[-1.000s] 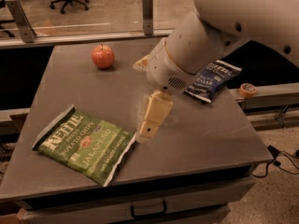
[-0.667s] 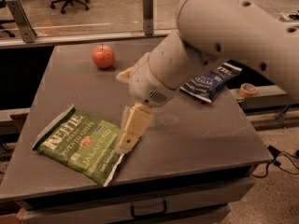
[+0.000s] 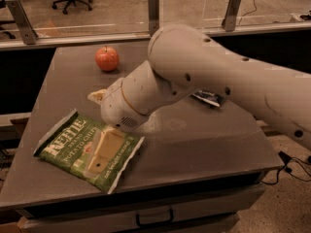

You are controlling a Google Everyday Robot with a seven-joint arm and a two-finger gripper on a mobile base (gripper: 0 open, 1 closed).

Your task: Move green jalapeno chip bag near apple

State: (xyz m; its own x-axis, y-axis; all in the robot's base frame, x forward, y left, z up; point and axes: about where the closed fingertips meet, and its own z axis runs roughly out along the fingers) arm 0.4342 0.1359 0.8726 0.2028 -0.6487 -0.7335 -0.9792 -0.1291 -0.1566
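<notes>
The green jalapeno chip bag (image 3: 73, 147) lies flat on the table's front left, with white edges and white Kettle lettering. The apple (image 3: 107, 58), small and red-orange, stands at the back left of the table, well apart from the bag. My gripper (image 3: 95, 131) is low over the right half of the bag and is open. One tan finger (image 3: 104, 150) lies over the bag. The other finger (image 3: 96, 95) shows just behind the bag's far edge. The white arm (image 3: 209, 72) reaches in from the right.
A dark navy chip bag (image 3: 210, 99) lies at the table's right, mostly hidden behind my arm. The grey table (image 3: 204, 144) has a drawer handle below its front edge. A glass rail with posts runs behind the table.
My gripper has moved left and toward the front, from beside the bag's right edge to over the bag. The bag and the apple have not moved.
</notes>
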